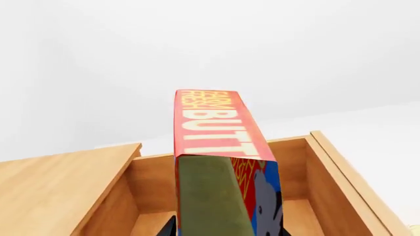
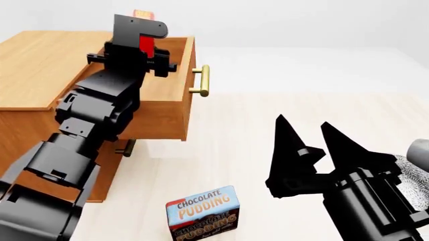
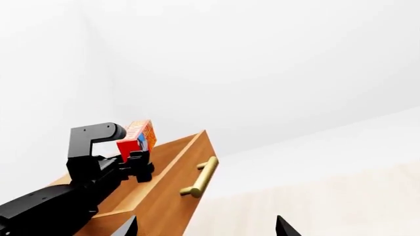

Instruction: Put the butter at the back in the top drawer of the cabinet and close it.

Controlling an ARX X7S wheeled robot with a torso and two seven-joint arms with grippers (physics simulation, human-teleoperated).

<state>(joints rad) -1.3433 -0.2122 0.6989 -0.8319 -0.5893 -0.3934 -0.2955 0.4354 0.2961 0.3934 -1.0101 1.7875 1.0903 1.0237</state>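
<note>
Pale wood-grain flooring and a plain white backdrop fill the head view. At the upper left of that frame stands the cabinet, a light-brown wooden chest; its top drawer is pulled out toward the right, brass bar handle facing right. The left gripper is poised over the open drawer, clamped on the butter, which it holds upright above the drawer cavity; in the left wrist view the red carton rises between the drawer walls, clear of the drawer floor. At lower centre of the head view, the chocolate pudding box stands on the floor, well apart from the cabinet. At lower right, the right gripper hangs over the floor with its jaws spread and nothing between them.
</note>
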